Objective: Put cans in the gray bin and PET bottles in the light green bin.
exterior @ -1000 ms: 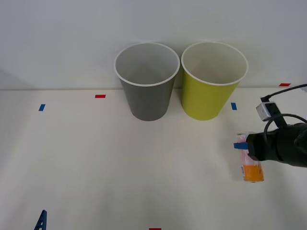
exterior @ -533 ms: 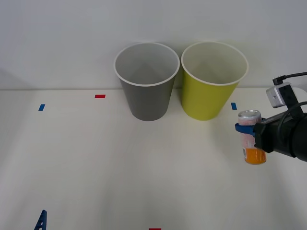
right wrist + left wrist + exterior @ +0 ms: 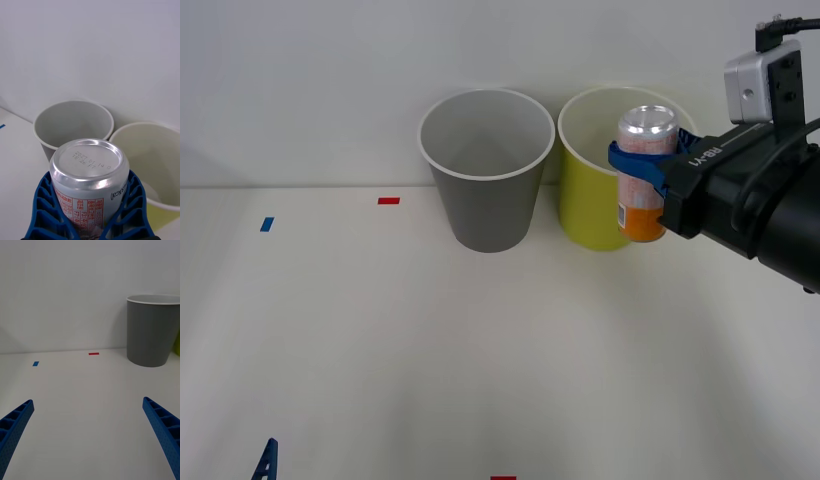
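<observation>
At the lower left of the front view, the left tool (image 3: 90, 438) waits low over the counter (image 3: 380, 350) with fingers spread wide. At right of centre, the right tool (image 3: 642, 172) clamps the can (image 3: 645, 170) upright in the air, seemingly before the light green bin (image 3: 605, 215). Upper centre, the gray bin (image 3: 485, 170) looks empty, so delivery remains

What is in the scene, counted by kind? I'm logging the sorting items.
Cans: 1, the can held upright in the right end effector
Bins: 2, the gray bin and the light green bin
PET bottles: 0
Total: 3
</observation>
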`<state>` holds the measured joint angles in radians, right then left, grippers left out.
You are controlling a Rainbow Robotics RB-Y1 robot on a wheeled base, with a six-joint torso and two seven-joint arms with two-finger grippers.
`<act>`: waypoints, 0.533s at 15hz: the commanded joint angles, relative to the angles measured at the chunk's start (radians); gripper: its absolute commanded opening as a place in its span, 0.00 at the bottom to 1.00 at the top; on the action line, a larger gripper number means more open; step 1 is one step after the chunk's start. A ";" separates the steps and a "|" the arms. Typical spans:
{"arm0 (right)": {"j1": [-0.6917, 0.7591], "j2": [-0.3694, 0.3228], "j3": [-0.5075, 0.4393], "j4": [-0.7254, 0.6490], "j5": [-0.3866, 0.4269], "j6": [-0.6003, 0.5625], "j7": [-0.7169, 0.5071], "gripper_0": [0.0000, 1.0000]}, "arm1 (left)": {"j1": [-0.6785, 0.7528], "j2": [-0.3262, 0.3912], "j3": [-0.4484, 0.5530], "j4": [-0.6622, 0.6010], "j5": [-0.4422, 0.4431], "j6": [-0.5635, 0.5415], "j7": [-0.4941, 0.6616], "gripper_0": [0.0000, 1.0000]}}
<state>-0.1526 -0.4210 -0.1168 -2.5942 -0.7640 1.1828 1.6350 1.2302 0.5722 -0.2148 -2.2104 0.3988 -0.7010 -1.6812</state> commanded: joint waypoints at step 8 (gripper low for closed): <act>-0.440 0.153 0.146 0.358 0.066 -0.078 0.003 0.00 | 0.000 0.000 0.000 0.000 0.000 0.000 0.000 1.00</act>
<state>-0.5652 -0.2448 0.0071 -2.2750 -0.7052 1.1425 1.6414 1.2302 0.5722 -0.2148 -2.2105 0.3988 -0.7010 -1.6812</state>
